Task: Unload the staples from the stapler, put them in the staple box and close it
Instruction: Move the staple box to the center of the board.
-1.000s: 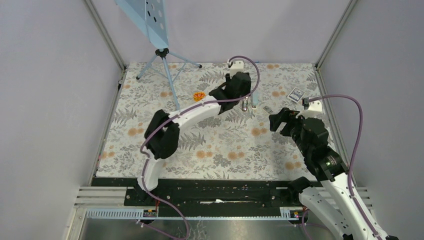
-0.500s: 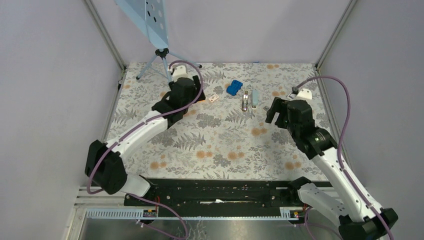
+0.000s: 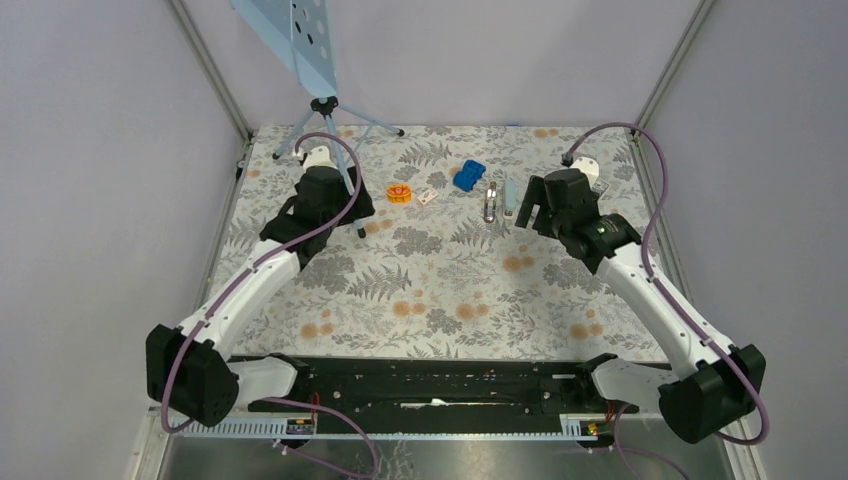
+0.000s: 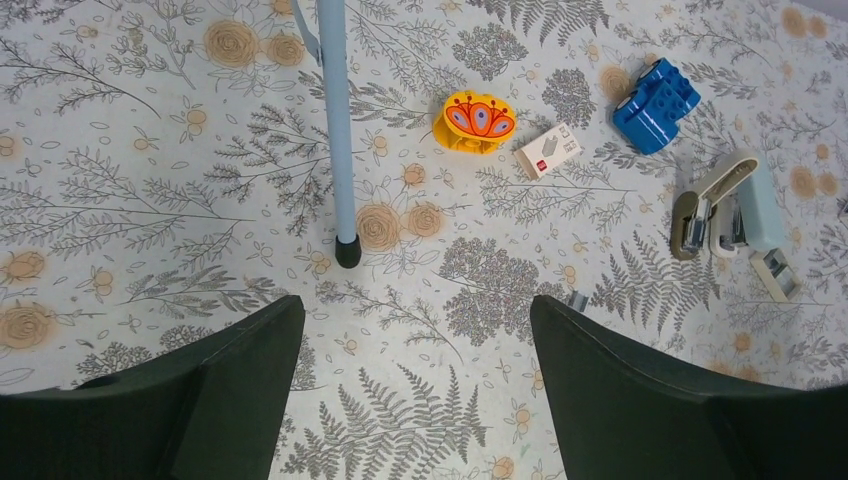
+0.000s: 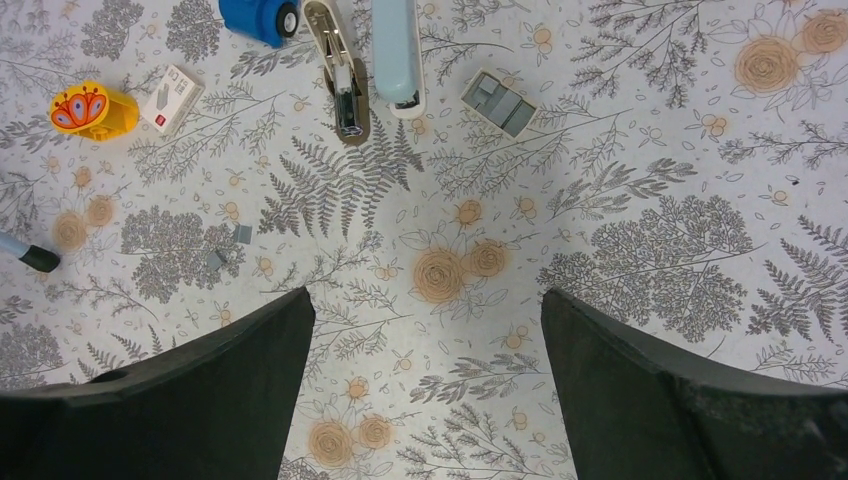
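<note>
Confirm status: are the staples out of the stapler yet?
Looks done: the stapler lies hinged open, and the staples lie beside it, apart. In hand: nothing; left end effector and right end effector are open, empty. Left: little; whether any remain inside, cannot tell.

A robot test cell in a lab: plain lilac-grey panel walls (image 3: 100, 200), aluminium corner posts (image 3: 210, 70), a floral-printed table cover (image 3: 450, 300).

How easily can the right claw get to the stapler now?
Probably yes, quite easily. The right claw is open and empty, hovering close to the stapler, which lies opened up. Only bare table lies between them.
</note>
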Robot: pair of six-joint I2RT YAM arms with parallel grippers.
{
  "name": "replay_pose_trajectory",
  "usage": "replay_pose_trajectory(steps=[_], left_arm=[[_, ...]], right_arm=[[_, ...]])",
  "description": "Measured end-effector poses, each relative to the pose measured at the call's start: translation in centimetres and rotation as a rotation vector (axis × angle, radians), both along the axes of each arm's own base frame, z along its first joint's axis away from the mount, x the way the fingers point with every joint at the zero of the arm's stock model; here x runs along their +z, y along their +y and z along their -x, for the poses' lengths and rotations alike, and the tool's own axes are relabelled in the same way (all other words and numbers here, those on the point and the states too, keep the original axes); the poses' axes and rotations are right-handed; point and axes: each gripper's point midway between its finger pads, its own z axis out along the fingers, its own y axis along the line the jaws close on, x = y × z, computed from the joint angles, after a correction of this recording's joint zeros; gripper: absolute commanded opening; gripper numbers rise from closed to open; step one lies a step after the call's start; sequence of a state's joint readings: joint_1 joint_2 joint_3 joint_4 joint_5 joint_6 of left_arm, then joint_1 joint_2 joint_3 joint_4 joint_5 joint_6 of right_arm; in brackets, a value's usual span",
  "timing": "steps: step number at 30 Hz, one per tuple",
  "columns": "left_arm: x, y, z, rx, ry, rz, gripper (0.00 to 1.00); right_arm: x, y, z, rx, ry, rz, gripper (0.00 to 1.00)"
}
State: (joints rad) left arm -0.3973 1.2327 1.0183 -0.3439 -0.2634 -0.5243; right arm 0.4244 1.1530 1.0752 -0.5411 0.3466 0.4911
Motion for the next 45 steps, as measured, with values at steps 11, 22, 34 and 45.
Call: replay_pose_trajectory(steps=[11, 22, 34, 45], left_arm=[[-1.3, 1.7, 1.1, -0.018, 0.035, -0.033, 0.90], [-1.3, 1.5, 1.2, -0.043, 0.039, -0.024, 0.90], [-0.2, 2.6, 1.6, -0.009, -0.003, -0.041, 0.91], [-0.1, 3.0, 1.6, 0.004, -0.007, -0.047, 0.90]], right_arm=[[-1.6, 0.9, -1.8, 0.017, 0.076, 0.017, 0.91], [-8.7, -4.0, -5.1, -0.125, 0.291, 0.025, 0.92], [-13.3, -5.3, -11.1, -0.267, 0.347, -0.030, 0.93], [-13.5, -5.2, -16.2, -0.264, 0.314, -0.020, 0.88]])
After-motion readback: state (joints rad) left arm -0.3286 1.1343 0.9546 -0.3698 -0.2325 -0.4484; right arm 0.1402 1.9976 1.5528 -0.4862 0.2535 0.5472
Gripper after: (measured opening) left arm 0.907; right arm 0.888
